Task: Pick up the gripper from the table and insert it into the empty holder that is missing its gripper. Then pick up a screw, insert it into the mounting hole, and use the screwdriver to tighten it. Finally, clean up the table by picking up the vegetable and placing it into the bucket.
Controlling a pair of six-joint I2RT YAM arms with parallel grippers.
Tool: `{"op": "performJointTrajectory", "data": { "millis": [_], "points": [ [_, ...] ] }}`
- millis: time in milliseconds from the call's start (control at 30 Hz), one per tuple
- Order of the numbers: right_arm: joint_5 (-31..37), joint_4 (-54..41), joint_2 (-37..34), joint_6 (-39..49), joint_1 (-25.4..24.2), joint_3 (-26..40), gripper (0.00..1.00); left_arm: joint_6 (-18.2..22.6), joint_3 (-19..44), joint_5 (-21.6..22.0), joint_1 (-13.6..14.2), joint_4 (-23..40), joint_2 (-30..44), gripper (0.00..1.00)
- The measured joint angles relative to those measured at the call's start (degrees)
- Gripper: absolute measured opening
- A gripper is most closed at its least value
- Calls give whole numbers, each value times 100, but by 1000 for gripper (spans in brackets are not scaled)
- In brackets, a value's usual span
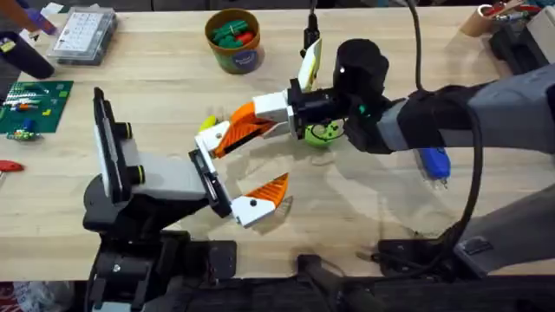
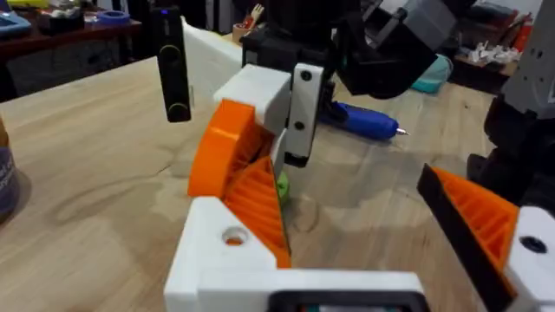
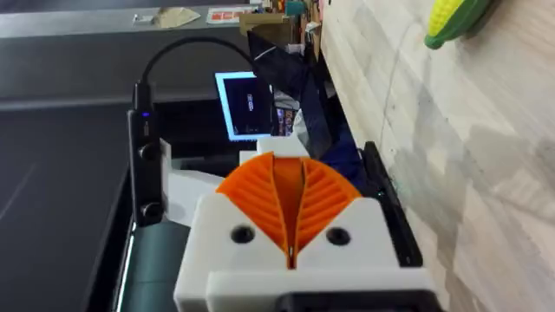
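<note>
My left gripper (image 1: 245,166) is open at mid-table. One of its fingers is the white holder (image 2: 204,260), and the orange ribbed gripper (image 2: 263,201) is seated in it. The mounting hole (image 2: 232,236) shows orange inside. My right gripper (image 1: 241,121) reaches in from the right, shut, its orange fingers (image 3: 321,195) pressed together and resting against that seated piece. The blue screwdriver (image 1: 434,162) lies under the right arm. The vegetable, a yellow corn cob (image 1: 208,124), lies just beyond the grippers. The bucket (image 1: 232,39) stands at the back. The screw is out of view.
A round green item (image 1: 321,133) sits under the right wrist. A clear parts case (image 1: 82,35) and a green board (image 1: 35,106) lie at the left. The bucket holds green and red pieces. Cables run along the front edge.
</note>
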State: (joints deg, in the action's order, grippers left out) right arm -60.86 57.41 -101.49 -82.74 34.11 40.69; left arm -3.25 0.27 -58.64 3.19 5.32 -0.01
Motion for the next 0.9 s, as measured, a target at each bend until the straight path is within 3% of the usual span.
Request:
{"op": "performJointTrajectory", "data": {
  "millis": [900],
  "points": [
    [131,7,0,2,61,0,8,-22,0,68,-15,-11,0,986]
  ]
}}
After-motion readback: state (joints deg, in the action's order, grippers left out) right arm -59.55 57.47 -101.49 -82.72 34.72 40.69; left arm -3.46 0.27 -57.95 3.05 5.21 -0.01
